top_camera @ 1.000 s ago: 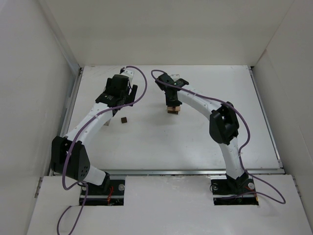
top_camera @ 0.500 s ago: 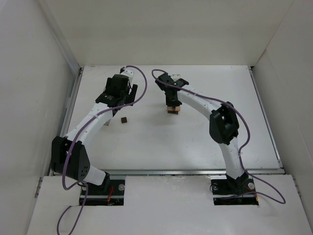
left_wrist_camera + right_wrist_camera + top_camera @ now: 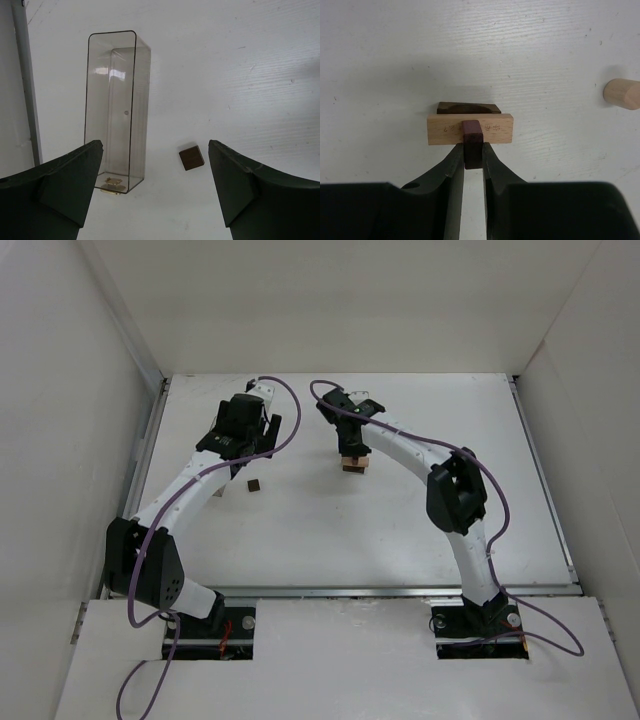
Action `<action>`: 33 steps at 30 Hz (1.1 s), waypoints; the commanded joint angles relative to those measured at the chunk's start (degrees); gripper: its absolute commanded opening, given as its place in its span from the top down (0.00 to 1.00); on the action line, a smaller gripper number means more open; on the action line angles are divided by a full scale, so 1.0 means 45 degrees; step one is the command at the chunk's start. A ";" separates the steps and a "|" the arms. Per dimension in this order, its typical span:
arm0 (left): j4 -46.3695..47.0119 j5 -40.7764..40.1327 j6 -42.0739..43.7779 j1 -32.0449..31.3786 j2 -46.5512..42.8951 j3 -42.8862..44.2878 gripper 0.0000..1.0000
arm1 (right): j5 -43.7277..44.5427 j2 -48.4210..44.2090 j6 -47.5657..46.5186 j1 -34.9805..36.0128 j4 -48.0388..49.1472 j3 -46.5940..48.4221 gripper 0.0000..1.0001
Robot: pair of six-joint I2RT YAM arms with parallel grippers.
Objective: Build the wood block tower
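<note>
1. At the far left a clear box is lying lengthwise on the table, close to the side rail. Something small and golden is showing at its base, but I cannot make out what it is.
2. My left gripper is hovering over the table with its jaws spread wide and nothing between them. One finger is sitting in front of the box's lower corner.
3. A loose dark cube is lying flat on the table just right of the box, apart from it and framed between my open fingers without touching either.
4. Toward the middle, the tan slab is lying level across a dark brown piece – that is the tower so far, well apart from the loose cube.
5. My right gripper is pointing down at that stack, clenched on a small dark block. I am holding it over the slab's middle, and I cannot tell whether it is touching the slab.
6. Farthest right in my wrist view, a pale cylinder is standing on end on the table, well clear of the stack.
</note>
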 commanded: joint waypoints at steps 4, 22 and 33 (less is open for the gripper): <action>0.0277 -0.0009 -0.0198 -0.0032 -0.0125 -0.0075 0.16 | 0.0561 0.0102 0.0219 0.0155 -0.0297 0.0581 1.00; 0.0277 -0.0009 -0.0198 -0.0032 -0.0125 -0.0075 0.16 | 0.0445 0.0337 0.0337 0.0038 -0.0297 0.0698 0.94; 0.0277 -0.0009 -0.0198 -0.0032 -0.0125 -0.0075 0.16 | 0.0210 0.0337 0.0337 0.0038 -0.0297 0.0698 0.54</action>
